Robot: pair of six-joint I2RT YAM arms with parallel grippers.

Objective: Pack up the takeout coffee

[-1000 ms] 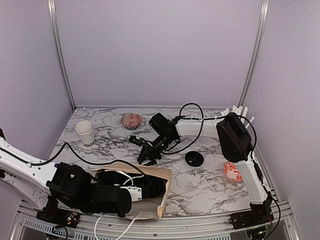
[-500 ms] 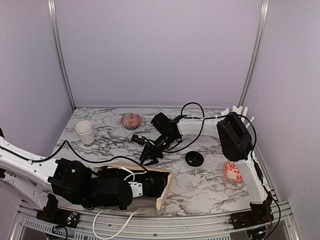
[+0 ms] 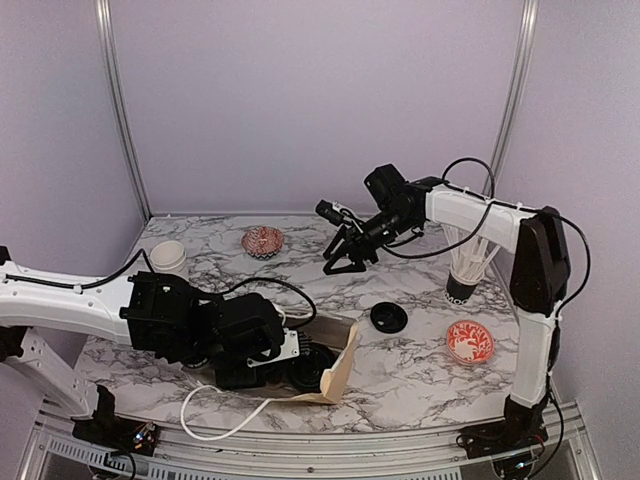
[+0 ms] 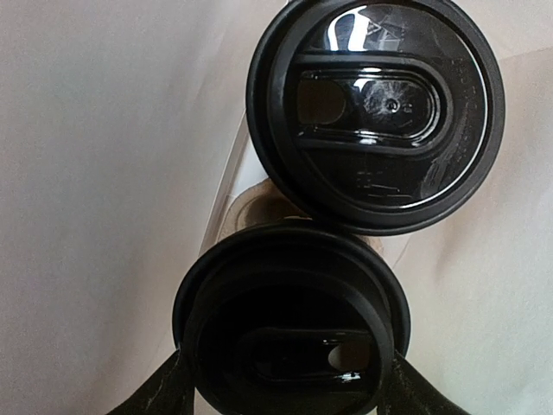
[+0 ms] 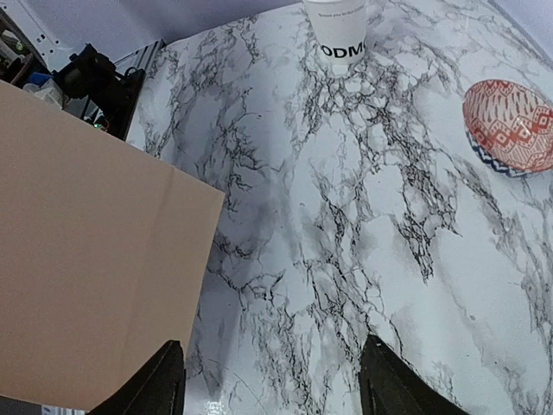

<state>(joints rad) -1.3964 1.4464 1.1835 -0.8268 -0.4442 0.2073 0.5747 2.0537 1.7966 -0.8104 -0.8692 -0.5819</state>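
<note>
In the left wrist view my left gripper [image 4: 289, 380] is shut on a takeout coffee cup with a black lid [image 4: 289, 320], its fingers on both sides. A second lidded cup [image 4: 376, 112] stands just beyond it, and pale bag walls surround both. From above, my left gripper [image 3: 256, 356] reaches into the brown paper bag [image 3: 341, 366] at the front. A third white cup [image 3: 168, 257] stands without a lid at the back left, and it also shows in the right wrist view [image 5: 339, 30]. My right gripper [image 3: 340, 262] hangs open and empty above the table's middle.
A loose black lid [image 3: 388, 318] lies right of the bag. Red-patterned bowls sit at the back [image 3: 263, 240] and the right [image 3: 469, 342]. A dark cup of white sticks [image 3: 462, 275] stands at the right. The bag's white handle [image 3: 215, 430] trails over the front edge.
My left arm has tilted, its gripper staying nearly in place in the bag with the cup. My right arm has lifted up and back from the bag's mouth, uncovering the cup of sticks.
</note>
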